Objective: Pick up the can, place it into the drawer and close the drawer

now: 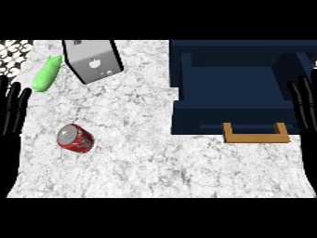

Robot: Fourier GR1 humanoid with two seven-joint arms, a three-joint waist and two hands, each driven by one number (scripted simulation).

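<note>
A red can [75,138] with a silver top stands upright on the marble counter [140,158], left of centre. The dark blue drawer [238,88] stands pulled open at the right, with a tan wooden handle [254,135] on its front. Nothing shows inside the drawer. My left hand [2,116] rests open at the left edge, fingers up, to the left of the can and apart from it. At the right edge my right hand [315,111] rests open too, beside the drawer's right wall.
A silver toaster-like box [92,59] stands at the back left of the counter. A green vegetable [46,73] lies next to it on the left. A patterned tile floor [9,47] shows in the far left corner.
</note>
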